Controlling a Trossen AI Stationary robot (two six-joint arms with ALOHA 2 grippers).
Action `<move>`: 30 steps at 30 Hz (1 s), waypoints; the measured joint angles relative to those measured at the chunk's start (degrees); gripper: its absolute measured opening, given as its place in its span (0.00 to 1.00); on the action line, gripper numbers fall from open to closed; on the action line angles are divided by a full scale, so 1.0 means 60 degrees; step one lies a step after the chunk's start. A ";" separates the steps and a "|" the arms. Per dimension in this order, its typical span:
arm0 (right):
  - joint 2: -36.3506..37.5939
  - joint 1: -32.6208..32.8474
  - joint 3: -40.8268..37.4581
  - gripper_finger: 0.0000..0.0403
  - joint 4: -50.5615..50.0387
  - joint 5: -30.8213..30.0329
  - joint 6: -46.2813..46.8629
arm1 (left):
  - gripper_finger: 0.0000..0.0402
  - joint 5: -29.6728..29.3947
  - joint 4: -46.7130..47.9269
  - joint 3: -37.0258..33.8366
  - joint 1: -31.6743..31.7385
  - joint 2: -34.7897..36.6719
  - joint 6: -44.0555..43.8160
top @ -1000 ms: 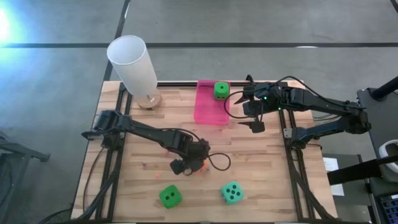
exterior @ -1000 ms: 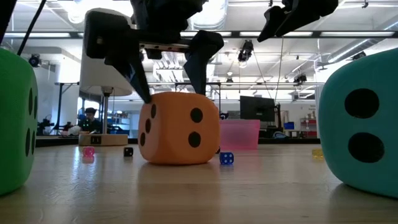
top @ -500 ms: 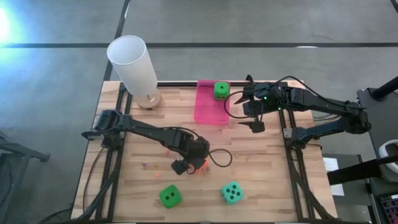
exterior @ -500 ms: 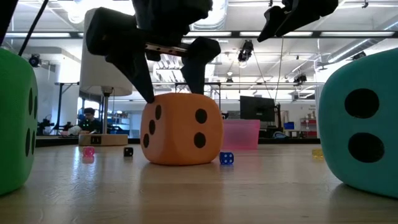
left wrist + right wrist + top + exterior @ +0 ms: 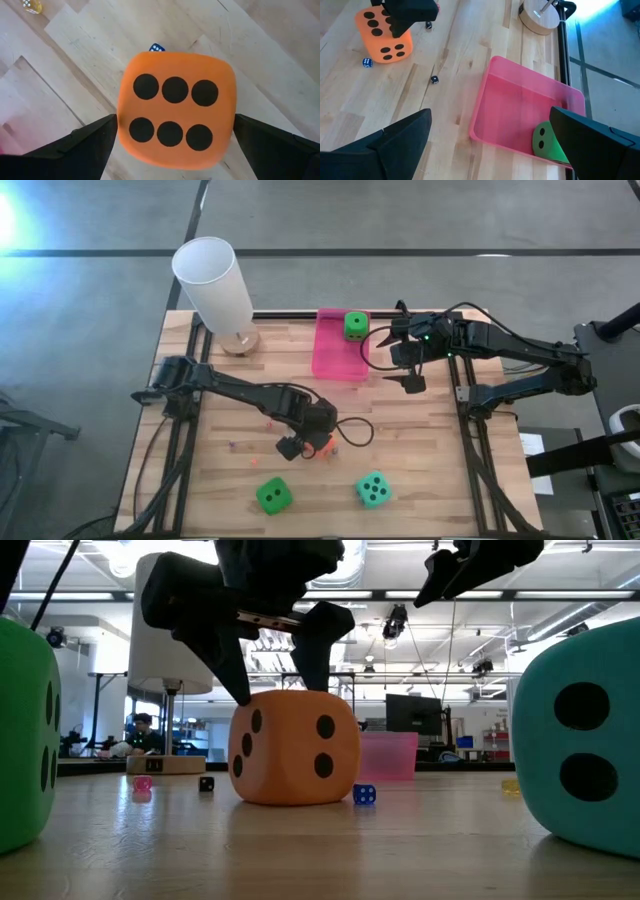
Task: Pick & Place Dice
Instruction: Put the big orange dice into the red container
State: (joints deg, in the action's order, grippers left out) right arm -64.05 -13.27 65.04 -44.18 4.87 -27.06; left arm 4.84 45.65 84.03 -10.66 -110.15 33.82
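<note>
The orange die (image 5: pixel 175 110) rests on the wooden table, six pips up. My left gripper (image 5: pixel 275 690) is open and points down over it, one finger at each of two opposite sides. A green die (image 5: pixel 273 495) and a teal die (image 5: pixel 373 489) sit near the front edge. Another green die (image 5: pixel 355 326) lies in the pink tray (image 5: pixel 335 355) at the back. My right gripper (image 5: pixel 495 150) hangs open above the table beside the tray, holding nothing. My left gripper comes at the orange die from above, its fingers (image 5: pixel 95 140) level with the upper part of two opposite side faces (image 5: pixel 120 125). No gap shows between fingers and die, and I cannot tell whether they touch. The die stands flat on the table.
A white lamp (image 5: pixel 215 285) on a round wooden base stands at the back left. Tiny dice lie on the boards: blue (image 5: pixel 364 794), black (image 5: pixel 206 783), pink (image 5: pixel 142 783). Black rails run along both table sides.
My left gripper has rolled a little about its own downward axis above the orange die. The die has turned slightly on the table and shifted a little toward the right edge.
</note>
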 joint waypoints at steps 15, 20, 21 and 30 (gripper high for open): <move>0.0000 -0.0001 0.0000 0.99 0.0004 -0.0002 -0.0013 | 0.99 0.0234 -0.0051 -0.0007 0.0106 -0.0062 -0.0017; 0.0000 0.0002 0.0000 0.99 0.0002 0.0000 -0.0012 | 0.99 0.0264 -0.0044 -0.0011 0.0106 -0.0062 -0.0040; 0.0000 0.0003 0.0000 0.99 0.0000 0.0002 -0.0002 | 0.99 0.0280 -0.0040 -0.0015 0.0106 -0.0062 -0.0040; 0.0000 -0.0001 0.0000 0.99 0.0002 0.0000 0.0002 | 1.00 0.0565 -0.0488 -0.0368 0.0178 -0.0029 -0.0215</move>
State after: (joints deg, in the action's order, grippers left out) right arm -64.05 -13.28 65.04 -44.17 4.88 -27.05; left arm 8.23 42.72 81.82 -9.58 -110.32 32.53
